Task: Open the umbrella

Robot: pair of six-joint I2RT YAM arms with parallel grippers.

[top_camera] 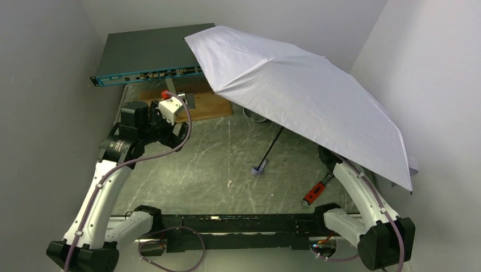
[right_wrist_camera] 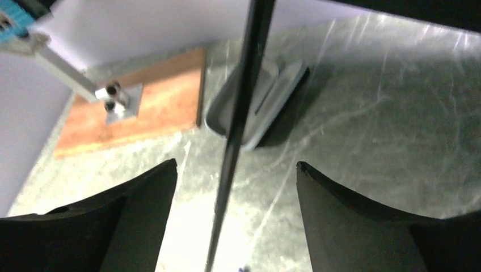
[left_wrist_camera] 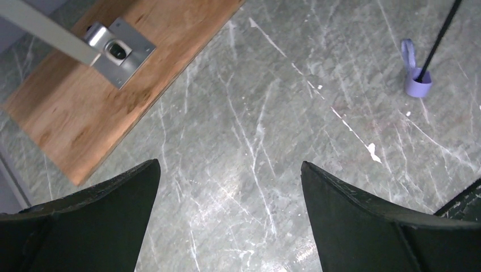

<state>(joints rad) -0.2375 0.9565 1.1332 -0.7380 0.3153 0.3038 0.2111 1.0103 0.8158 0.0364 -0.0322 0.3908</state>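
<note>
The umbrella (top_camera: 306, 90) stands open, its pale lavender canopy spread over the right half of the table. Its thin black shaft (top_camera: 272, 146) slants down to the small lavender handle (top_camera: 259, 168), which rests on the table. The handle also shows in the left wrist view (left_wrist_camera: 418, 84). My left gripper (left_wrist_camera: 230, 167) is open and empty above bare table, well left of the handle. My right gripper (right_wrist_camera: 235, 170) is open under the canopy, with the shaft (right_wrist_camera: 244, 102) running between its fingers without touching them. In the top view the canopy hides that gripper.
A wooden board (top_camera: 198, 105) with a metal bracket (left_wrist_camera: 119, 51) lies at the back. A grey equipment box (top_camera: 147, 54) sits behind it. A grey oval hard case lies open under the canopy. A red-handled tool (top_camera: 313, 192) lies near the right arm's base.
</note>
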